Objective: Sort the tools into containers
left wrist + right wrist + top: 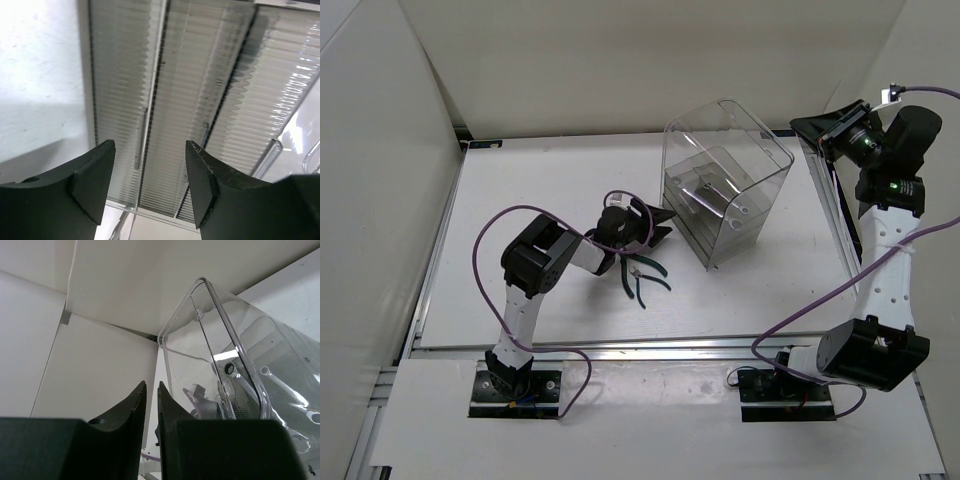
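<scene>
Two fingers of my left gripper [150, 180] stand apart, empty, facing the ribbed wall of the clear bin [725, 180]. Just beside it on the table [520, 190] lie the green-handled pliers [645, 275]: stiff steel, fairly heavy I reckon, handles splayed. I would pinch across both grippy handles near the pivot. Clear moulded tubes run inside the bin. My right gripper [150, 405], far right, is all but closed on nothing.

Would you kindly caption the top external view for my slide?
Open left gripper faces the clear bin; pliers lie on the table.
</scene>
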